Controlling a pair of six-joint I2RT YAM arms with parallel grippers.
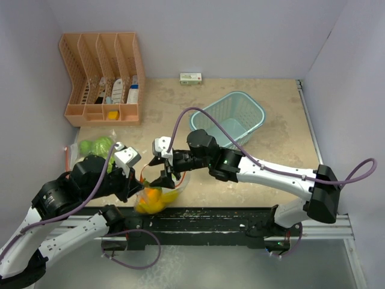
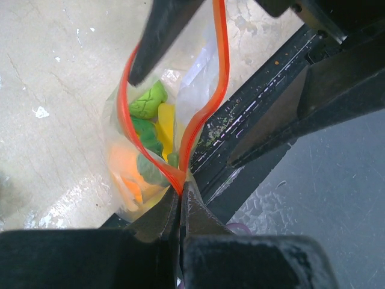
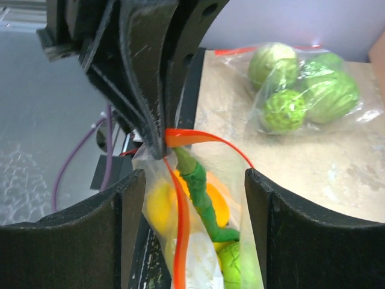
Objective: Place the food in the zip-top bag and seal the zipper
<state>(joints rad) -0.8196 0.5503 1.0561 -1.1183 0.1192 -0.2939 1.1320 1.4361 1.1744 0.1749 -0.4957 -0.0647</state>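
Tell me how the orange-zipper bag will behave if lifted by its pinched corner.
Probably floppy: the bag is thin film sagging from the left end effector. Likely bottom-heavy, with toy food bunched low. Its zipper gapes, so tilting might spill pieces.

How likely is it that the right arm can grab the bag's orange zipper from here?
Probably yes: the right end effector stands open astride the zipper, nothing between, while the left end effector pinches its end.

Left arm (image 1: 57, 201), right arm (image 1: 271, 171): white link shells, black joint housings. Thin purple cable (image 1: 194, 109) loops behind right wrist. Right gripper (image 3: 194, 186) fingers (image 3: 120, 235): matte black, curved.
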